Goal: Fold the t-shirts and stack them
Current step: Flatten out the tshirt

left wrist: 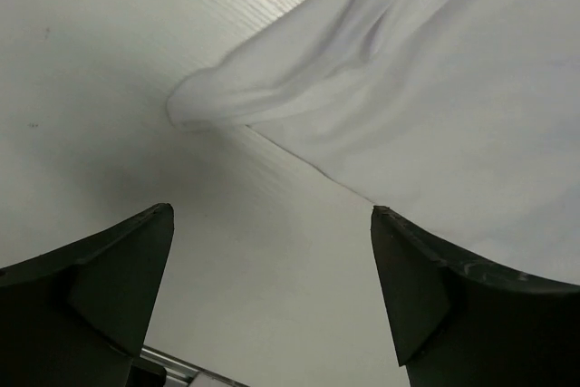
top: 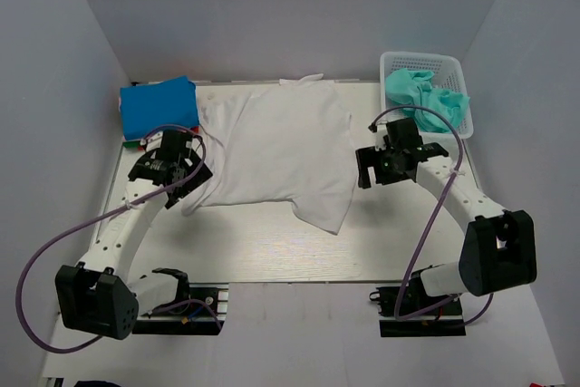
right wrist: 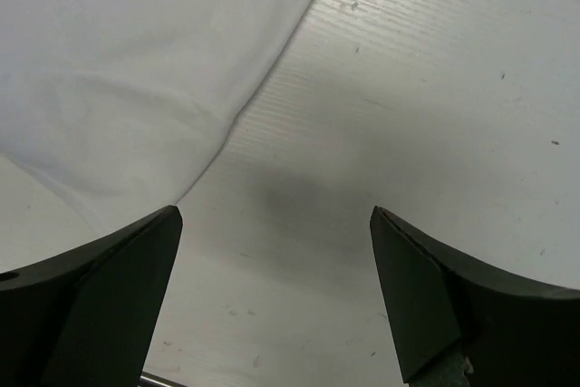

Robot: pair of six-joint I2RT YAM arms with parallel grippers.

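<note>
1. Left gripper (top: pixel 186 169): my jaws stand wide apart and nothing is held between them. In the left wrist view my two fingers (left wrist: pixel 91 296) frame a stretch of bare table (top: pixel 272 242). The white t-shirt (top: pixel 272 142) lies just ahead of the tips and fills the upper right of that view. A rolled edge of it (hem or sleeve, I cannot tell which) ends in a rounded bulge ahead of my left finger.

2. Right gripper (top: pixel 376 169): my jaws are likewise fully spread and carry nothing. In the right wrist view the shirt's edge runs on a slant from the top centre down toward my left finger. White cloth is on the left of that line and bare table on the right.

3. Location of the work items:
- The white t-shirt lies spread on the middle of the table toward the back, between my two grippers. Its surface is mostly flat with shallow wrinkles. One corner reaches further toward the near edge, on the right.
- The bright blue t-shirt (top: pixel 159 106) sits folded at the back left corner, just beside the white one. A sliver of red and green cloth (top: pixel 136 143) shows under its near edge.
- The teal t-shirt (top: pixel 426 97) is bunched in the white lattice basket (top: pixel 453 65) at the back right corner. It lies within the near rim, close behind my right gripper.
</note>
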